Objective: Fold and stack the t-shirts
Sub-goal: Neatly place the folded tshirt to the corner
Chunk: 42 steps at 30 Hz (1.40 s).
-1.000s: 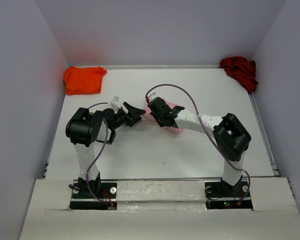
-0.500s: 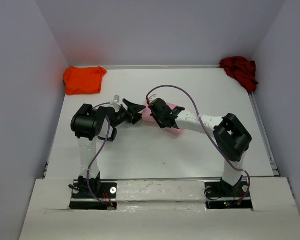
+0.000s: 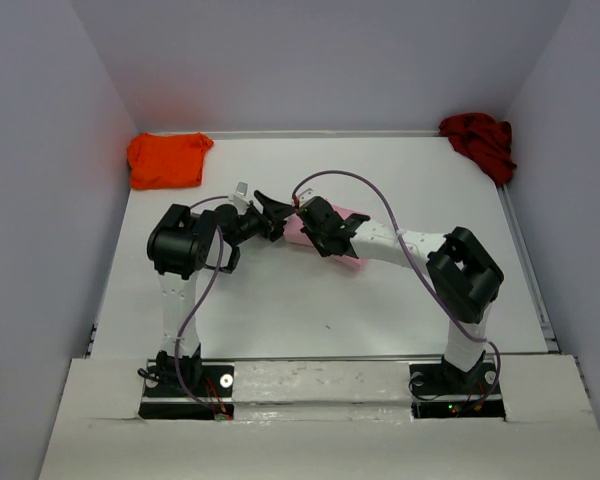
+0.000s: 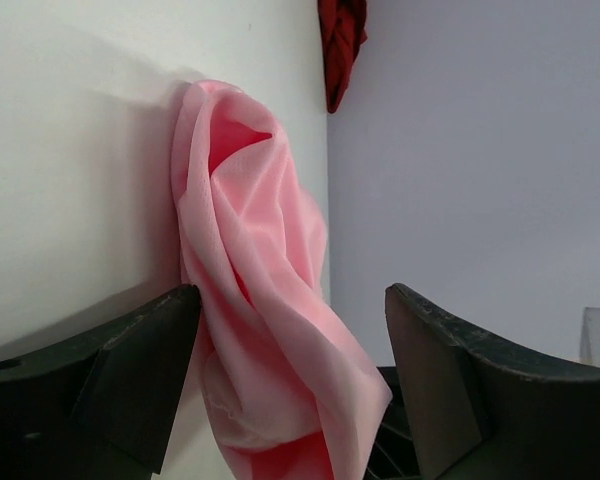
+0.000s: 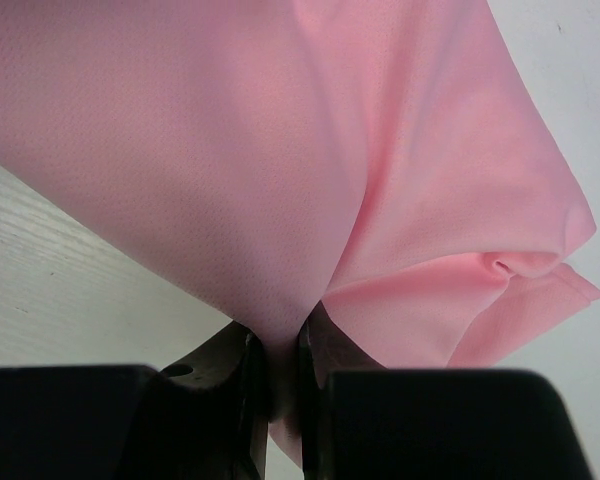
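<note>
Altogether three: orange t-shirt (image 3: 167, 160), pink t-shirt (image 4: 260, 290), dark red t-shirt (image 3: 477, 140)

Top camera high, near edge, looking down over table (image 3: 280, 320); wrist cameras close on pink t-shirt (image 4: 270, 280), common to all.

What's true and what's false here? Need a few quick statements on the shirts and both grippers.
1. The right gripper is shut on the pink t-shirt. True.
2. The left gripper is clamped on the pink t-shirt too. False: its jaws stand wide open, and the cloth in front of them is not pinched.
3. The orange t-shirt lies in the far right corner. False: it lies in the far left corner.
4. The dark red t-shirt sits bunched in the far right corner. True.
</note>
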### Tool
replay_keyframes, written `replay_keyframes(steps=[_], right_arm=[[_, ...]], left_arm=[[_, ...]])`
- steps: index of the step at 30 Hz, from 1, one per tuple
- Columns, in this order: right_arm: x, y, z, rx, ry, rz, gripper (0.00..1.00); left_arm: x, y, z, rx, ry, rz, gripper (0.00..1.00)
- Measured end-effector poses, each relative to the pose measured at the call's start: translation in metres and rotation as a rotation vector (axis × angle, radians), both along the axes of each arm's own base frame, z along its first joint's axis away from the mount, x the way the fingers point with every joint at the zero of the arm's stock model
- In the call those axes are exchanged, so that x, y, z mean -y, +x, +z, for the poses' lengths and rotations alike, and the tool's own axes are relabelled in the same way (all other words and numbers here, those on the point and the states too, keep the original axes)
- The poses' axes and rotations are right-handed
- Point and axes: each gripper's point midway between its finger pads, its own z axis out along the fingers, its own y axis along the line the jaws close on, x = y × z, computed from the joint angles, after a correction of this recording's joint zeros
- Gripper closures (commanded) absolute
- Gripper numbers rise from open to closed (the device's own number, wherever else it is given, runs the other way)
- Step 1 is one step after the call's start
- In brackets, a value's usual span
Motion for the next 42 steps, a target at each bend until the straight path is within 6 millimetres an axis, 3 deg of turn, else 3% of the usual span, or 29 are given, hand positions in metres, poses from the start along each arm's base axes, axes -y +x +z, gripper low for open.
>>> replay_keyframes(steps=[7, 14, 25, 31, 34, 35, 37, 38, 42], right_arm=[[0.000, 0.000, 0.000, 0.000, 0.000, 0.000, 1.00], [0.000, 0.000, 0.000, 0.000, 0.001, 0.000, 1.00], [0.000, -0.003, -0.002, -0.007, 0.006, 0.007, 1.00], [0.000, -0.003, 0.000, -0.007, 0.012, 0.010, 1.00], [-0.001, -0.003, 0.001, -0.007, 0.014, 0.010, 1.00], [-0.001, -0.003, 0.001, -0.007, 0.015, 0.011, 1.00], [-0.001, -0.003, 0.001, -0.007, 0.015, 0.011, 1.00], [-0.001, -0.003, 0.001, -0.007, 0.015, 0.011, 1.00], [-0.001, -0.004, 0.000, -0.009, 0.014, 0.013, 1.00]], left_arm=[[0.016, 0.004, -0.010, 0.028, 0.198, -0.026, 0.14], [0.007, -0.002, -0.019, 0.017, 0.321, -0.031, 0.13], [0.010, -0.008, -0.021, 0.043, 0.349, -0.054, 0.14], [0.024, -0.007, -0.019, 0.061, 0.322, -0.079, 0.14], [0.031, -0.009, -0.018, 0.067, 0.297, -0.090, 0.24], [0.032, -0.009, -0.019, 0.066, 0.290, -0.093, 0.41], [0.033, -0.010, -0.024, 0.051, 0.286, -0.096, 0.63], [0.034, -0.015, -0.034, 0.010, 0.278, -0.104, 0.96], [0.036, -0.022, -0.042, -0.023, 0.271, -0.116, 1.00]])
